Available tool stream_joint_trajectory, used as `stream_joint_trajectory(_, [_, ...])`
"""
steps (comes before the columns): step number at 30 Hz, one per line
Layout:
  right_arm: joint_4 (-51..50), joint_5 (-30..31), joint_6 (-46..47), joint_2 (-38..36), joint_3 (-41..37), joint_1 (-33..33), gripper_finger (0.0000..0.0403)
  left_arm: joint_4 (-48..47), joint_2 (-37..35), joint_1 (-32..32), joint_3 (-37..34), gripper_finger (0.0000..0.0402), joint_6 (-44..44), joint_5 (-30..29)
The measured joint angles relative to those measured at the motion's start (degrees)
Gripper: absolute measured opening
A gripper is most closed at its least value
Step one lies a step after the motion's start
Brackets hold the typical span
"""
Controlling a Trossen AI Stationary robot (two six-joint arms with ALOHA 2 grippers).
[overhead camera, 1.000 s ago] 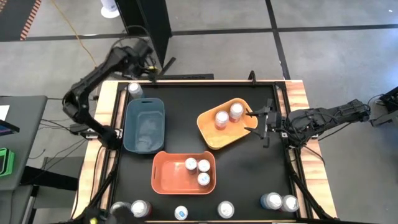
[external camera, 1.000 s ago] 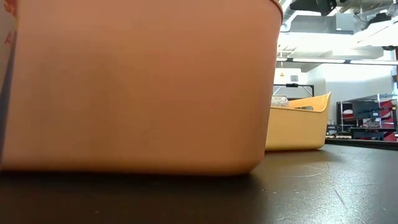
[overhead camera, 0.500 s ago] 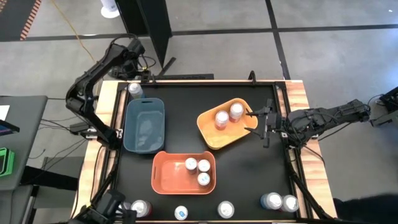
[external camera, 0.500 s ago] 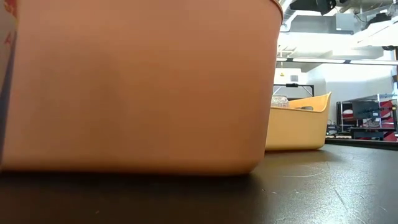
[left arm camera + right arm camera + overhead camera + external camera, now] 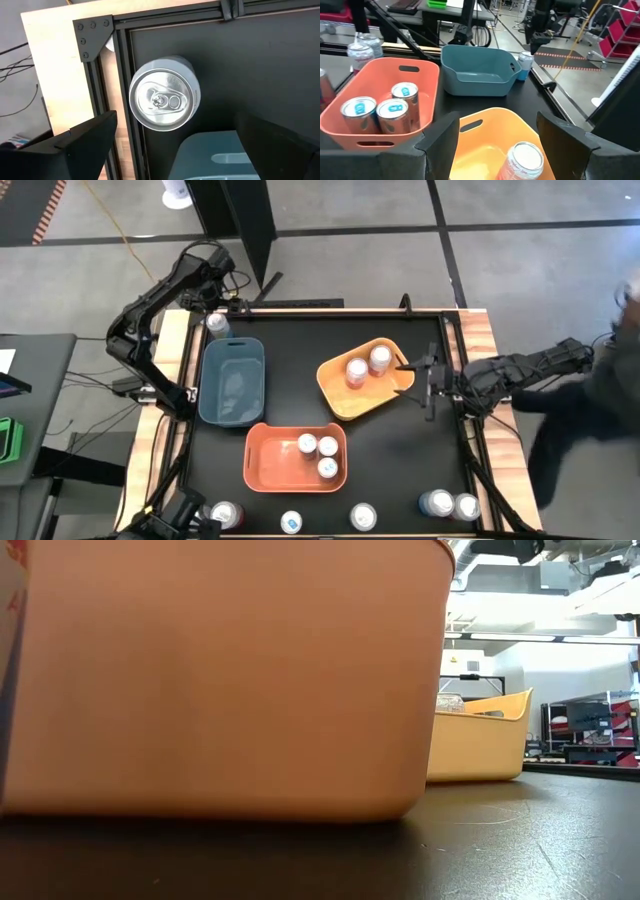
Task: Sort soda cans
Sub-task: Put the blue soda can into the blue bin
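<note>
- The counter (image 5: 400, 470) carries three plastic bins, probably one for each kind of can: a blue bin (image 5: 232, 381) toward the left, an orange bin (image 5: 295, 457) in the middle and a yellow bin (image 5: 366, 377) toward the right.
- The left gripper (image 5: 218, 292) hangs over the far-left corner with its fingers spread wide and nothing between them. It is right above a lone silver-topped can (image 5: 163, 93) that stands just beside the blue bin, so that can looks like its next pick.
- The right gripper (image 5: 418, 376) waits at the yellow bin's rim. Its fingers stand apart and hold nothing, as the right wrist view shows; it is placed as if for dropping cans in there.
- A blurred person (image 5: 590, 420) shows at the right edge, off the counter.
- Soda cans, counted in the high view: twelve in all.
- Three blue-labelled cans (image 5: 317, 453) sit in the orange bin.
- Two reddish cans (image 5: 366, 364) sit in the yellow bin.
- The blue bin holds none.
- Six unsorted cans (image 5: 362, 517) line the near edge, plus the one in the far-left corner, so sorting seems about half done.
</note>
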Motion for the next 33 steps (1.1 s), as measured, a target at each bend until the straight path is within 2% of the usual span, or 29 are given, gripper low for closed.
stream_joint_trajectory(13, [0.1, 0.0, -0.1, 0.0, 0.0, 1.8, 0.0281, 0.5, 0.0, 0.0, -0.1, 0.04, -0.9, -0.7])
stream_joint_trajectory(19, [0.3, 0.0, -0.9, 0.0, 0.0, 1.8, 0.0281, 3.0, 0.0, -1.0, -4.7, 0.04, -0.5, -1.6])
stream_joint_trajectory(33, [0.8, 0.0, -2.1, 0.0, 0.0, 1.8, 0.0281, 6.3, 0.0, -1.2, -7.8, 0.04, 0.1, -2.2])
